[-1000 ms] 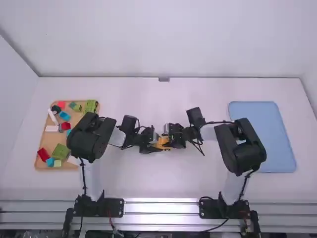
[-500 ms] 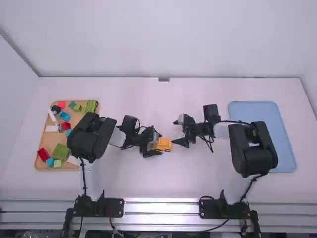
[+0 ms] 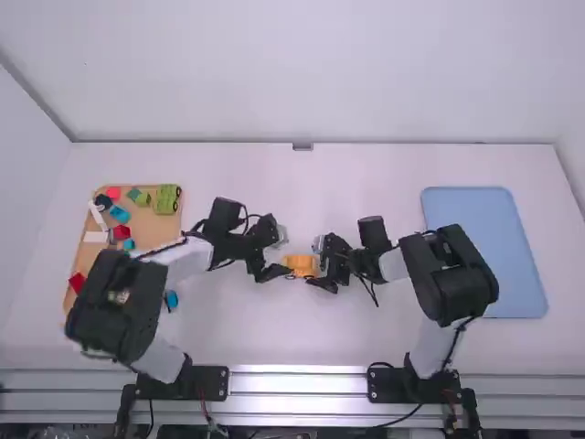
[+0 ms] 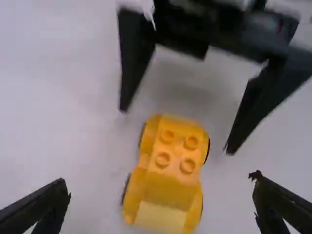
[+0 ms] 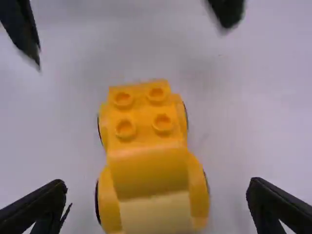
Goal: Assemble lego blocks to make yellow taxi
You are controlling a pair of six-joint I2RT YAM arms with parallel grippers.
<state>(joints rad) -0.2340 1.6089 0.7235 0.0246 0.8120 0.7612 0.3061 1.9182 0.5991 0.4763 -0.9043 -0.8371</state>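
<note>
Since the left gripper (image 4: 161, 183) and the right gripper (image 5: 158, 184) both have their jaws wide and hold nothing, the yellow car (image 5: 148, 170) just sits between them on the white table (image 3: 297, 329). Biggest risk imo: one side closes first or off-centre, and the car rolls on its wheels (image 5: 98, 202) or twists. They could bump each other too. Farther out, the wooden tray (image 3: 146, 233) has loose blocks (image 3: 120, 214).

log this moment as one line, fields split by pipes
left gripper: open, empty | right gripper: open, empty | yellow car: on table, between them | four top studs: bare
</note>
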